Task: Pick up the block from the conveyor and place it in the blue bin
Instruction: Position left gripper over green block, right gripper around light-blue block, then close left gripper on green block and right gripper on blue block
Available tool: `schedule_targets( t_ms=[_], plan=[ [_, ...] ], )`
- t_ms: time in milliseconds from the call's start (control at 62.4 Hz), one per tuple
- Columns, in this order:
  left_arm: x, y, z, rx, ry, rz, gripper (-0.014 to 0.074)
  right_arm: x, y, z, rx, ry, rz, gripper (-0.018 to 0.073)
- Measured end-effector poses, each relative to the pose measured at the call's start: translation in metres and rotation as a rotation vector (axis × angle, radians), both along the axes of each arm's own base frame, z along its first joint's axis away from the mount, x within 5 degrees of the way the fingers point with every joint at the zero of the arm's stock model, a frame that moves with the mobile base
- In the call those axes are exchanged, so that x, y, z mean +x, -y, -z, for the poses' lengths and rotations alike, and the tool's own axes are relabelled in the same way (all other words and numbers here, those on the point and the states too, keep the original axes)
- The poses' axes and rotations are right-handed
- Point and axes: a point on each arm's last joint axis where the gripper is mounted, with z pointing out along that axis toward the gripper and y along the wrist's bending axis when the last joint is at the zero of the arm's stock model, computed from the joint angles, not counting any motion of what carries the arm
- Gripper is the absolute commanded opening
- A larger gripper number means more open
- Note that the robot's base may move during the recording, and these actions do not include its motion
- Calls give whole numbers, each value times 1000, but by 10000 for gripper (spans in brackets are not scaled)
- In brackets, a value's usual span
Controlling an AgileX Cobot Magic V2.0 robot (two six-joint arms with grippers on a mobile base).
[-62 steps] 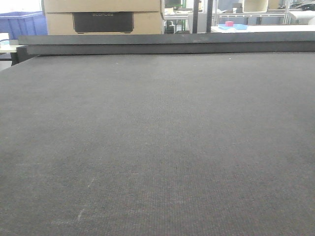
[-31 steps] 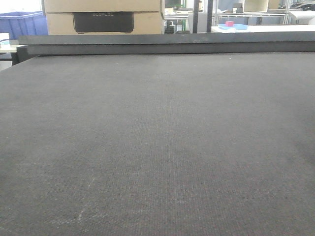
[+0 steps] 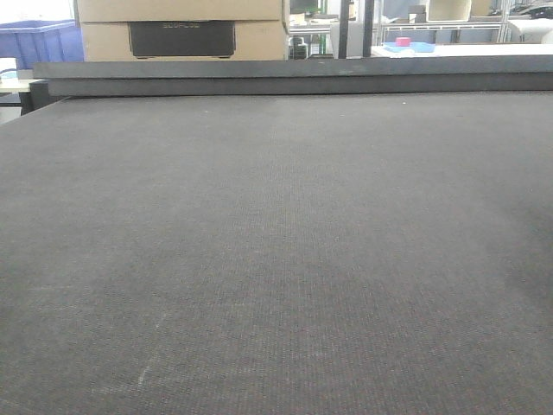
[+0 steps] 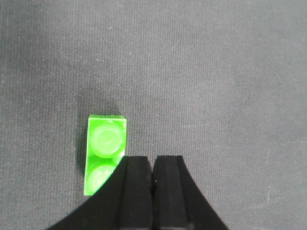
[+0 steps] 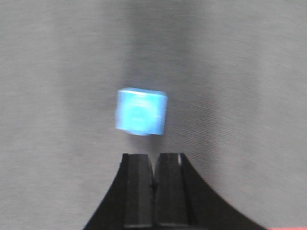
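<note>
Left wrist view gives us the left gripper (image 4: 152, 162) with its two black jaws pressed together, nothing between them. A green block (image 4: 106, 149) with two round studs lies flat on the conveyor (image 4: 216, 86) just to the left of the jaws. Its near end is hidden behind the left jaw. No other thing lies on the matting around it.

From the right wrist view we see the right gripper (image 5: 154, 163) with its jaws likewise closed on nothing. A blue block (image 5: 141, 111) with one stud sits on the belt just beyond the fingertips and slightly to their left. It is blurred, so we cannot make out its edges well. A thin red strip (image 5: 288, 228) shows at the bottom right corner.

From the front-facing view we see only the broad dark grey belt with its raised rail (image 3: 294, 78) along the far edge. Neither arm nor either block shows there. Behind the rail at the far left stands the blue bin (image 3: 39, 41), well apart from the belt's middle, with cardboard boxes (image 3: 181, 13) just beside it. Far right, a small pink object (image 3: 403, 41) rests on a blue tray (image 3: 419, 47).
</note>
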Motion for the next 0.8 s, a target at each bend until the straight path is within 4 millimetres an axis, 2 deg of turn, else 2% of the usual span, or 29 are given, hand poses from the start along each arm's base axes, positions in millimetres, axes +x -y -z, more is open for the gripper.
schedule_targets(
  t_ms=[112, 176, 368, 432, 609, 801],
  plan=[
    [-1, 0, 0, -1, -10, 2, -111, 4, -2, 4, 2, -11, -1, -134],
    [-1, 0, 0, -3, -12, 2, -111, 8, -3, 8, -1, -19, 1, -74],
    [-2, 0, 1, -3, -22, 4, -111, 21, -5, 21, -3, -43, 4, 281],
    [-2, 0, 1, -3, -22, 4, -111, 26, -6, 26, -4, -52, 6, 353],
    [-2, 0, 1, -3, -23, 4, -111, 40, -8, 42, -7, -73, 12, 370],
    [-2, 0, 1, -3, -23, 4, -111, 55, -10, 71, -18, -163, 17, 370]
  ],
)
